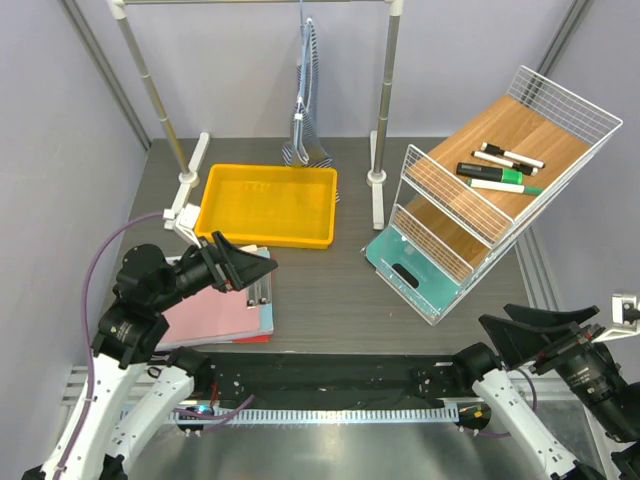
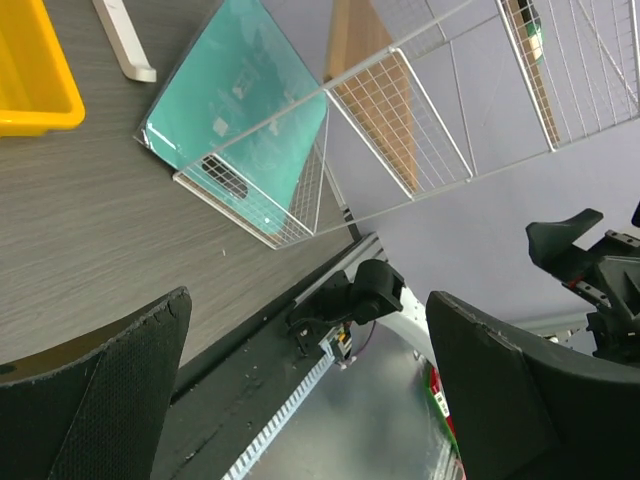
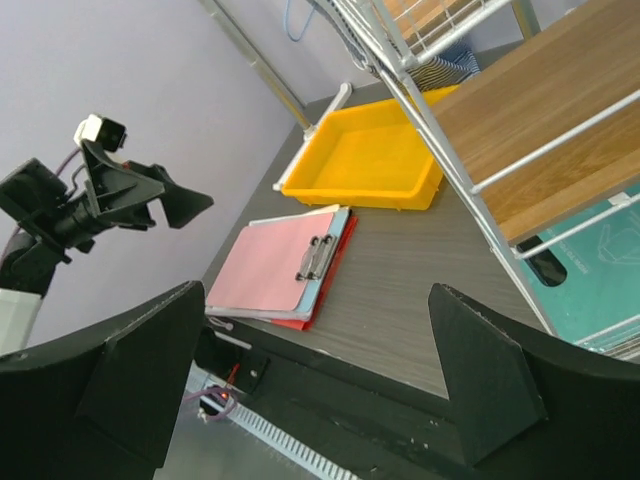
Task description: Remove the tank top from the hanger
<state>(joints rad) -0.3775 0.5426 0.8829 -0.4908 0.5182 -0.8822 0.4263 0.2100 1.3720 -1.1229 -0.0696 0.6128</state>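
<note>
Both spread wide, nothing between the fingers. The left hand [image 1: 248, 262] hovers over the far edge of the clipboards [image 1: 213, 310], just in front of the tray [image 1: 268, 240]. The right hand [image 1: 532, 330] sits high off the near right corner of the surface [image 1: 330, 290], in front of the shelf [image 1: 455, 215]. Both are well apart from the tank top [image 1: 308, 95].

The tank top is at the back, on the hanger [image 1: 303, 18], whose blue wire runs up to the rail [image 1: 250, 2] between the 2 poles [image 1: 385, 90]. It is seen edge-on and hangs narrow, with the hem down at the surface just behind the tray's far rim. The right wrist view catches only a striped sliver of it behind the shelf wires.

The shelf has 2 wood tiers, with markers [image 1: 500, 165] on the upper one and a teal panel [image 1: 400, 262] at its foot.
</note>
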